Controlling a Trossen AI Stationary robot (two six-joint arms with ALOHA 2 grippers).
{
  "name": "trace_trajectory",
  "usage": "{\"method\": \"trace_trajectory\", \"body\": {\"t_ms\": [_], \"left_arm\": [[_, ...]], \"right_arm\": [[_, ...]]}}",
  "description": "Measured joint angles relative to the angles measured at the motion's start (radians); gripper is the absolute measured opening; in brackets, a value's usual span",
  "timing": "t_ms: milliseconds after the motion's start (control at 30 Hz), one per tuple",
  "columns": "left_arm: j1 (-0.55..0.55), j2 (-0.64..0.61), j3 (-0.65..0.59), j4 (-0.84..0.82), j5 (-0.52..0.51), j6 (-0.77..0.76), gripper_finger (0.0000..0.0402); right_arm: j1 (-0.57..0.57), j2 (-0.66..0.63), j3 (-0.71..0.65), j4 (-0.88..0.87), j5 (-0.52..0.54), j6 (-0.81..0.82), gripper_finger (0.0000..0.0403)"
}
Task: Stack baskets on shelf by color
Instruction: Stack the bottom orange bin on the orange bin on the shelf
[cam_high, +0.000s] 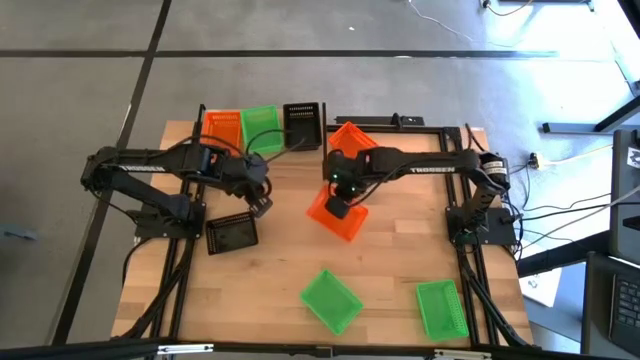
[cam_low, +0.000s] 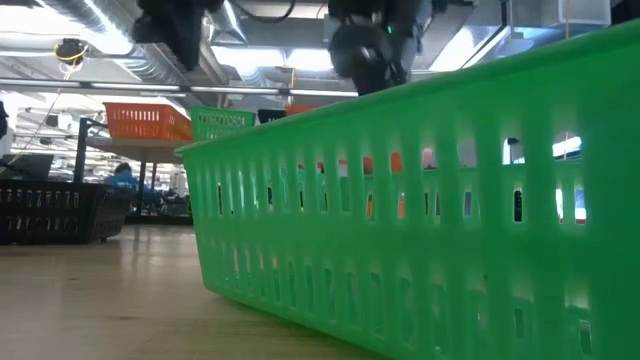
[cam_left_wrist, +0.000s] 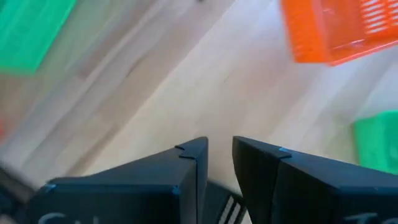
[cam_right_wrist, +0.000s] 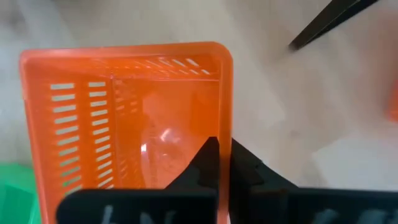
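With the right gripper (cam_right_wrist: 224, 163) pinching only one thin wall of the orange basket (cam_high: 337, 216) at the table's middle, lifting may tilt or drop it; the left gripper (cam_left_wrist: 219, 163), narrowly parted, holds nothing.

The wooden table (cam_high: 280, 270) carries two green baskets (cam_high: 331, 299), a black basket (cam_high: 232, 235) and the shelf (cam_high: 410, 138).

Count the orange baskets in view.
3: one orange plastic lattice basket on the shelf's left end, one at the table's back, one mid-table in the right pincer. Stacked ones may hide.
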Motion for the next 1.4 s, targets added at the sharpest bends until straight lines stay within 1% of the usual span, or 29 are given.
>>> {"method": "trace_trajectory", "body": {"t_ms": [167,333,567,700,800,1100,1167,1300,1400], "left_arm": [[-0.003,0.0,0.0,0.141,-0.01,0.11,0.0066],[-0.03,0.0,0.0,0.299,-0.087,0.197,0.0066],[-0.089,0.0,0.0,0.528,-0.231,0.38,0.0066],[-0.108,0.014,0.0,0.583,-0.272,0.488,0.0066],[-0.112,0.038,0.0,0.582,-0.314,0.565,0.0066],[-0.139,0.067,-0.001,0.625,-0.602,0.707,0.0066],[-0.143,0.067,0.0,0.625,-0.617,0.71,0.0066],[-0.138,0.067,0.0,0.625,-0.613,0.689,0.0066],[-0.136,0.067,0.0,0.623,-0.58,0.678,0.0066]], "right_arm": [[0.025,-0.001,0.139,-0.078,0.169,-0.003,0.0001],[0.048,-0.001,0.219,-0.083,0.351,-0.072,0.0],[0.048,-0.001,0.298,-0.08,0.461,-0.166,0.0],[0.048,-0.001,0.323,-0.054,0.494,-0.217,0.0],[0.048,-0.001,0.33,-0.022,0.494,-0.252,0.0],[0.048,-0.001,0.33,-0.005,0.493,-0.27,0.0],[0.048,-0.001,0.33,-0.002,0.493,-0.269,0.0],[0.047,-0.001,0.33,0.004,0.491,-0.269,0.0],[0.048,-0.001,0.33,0.005,0.491,-0.268,0.0]]}}
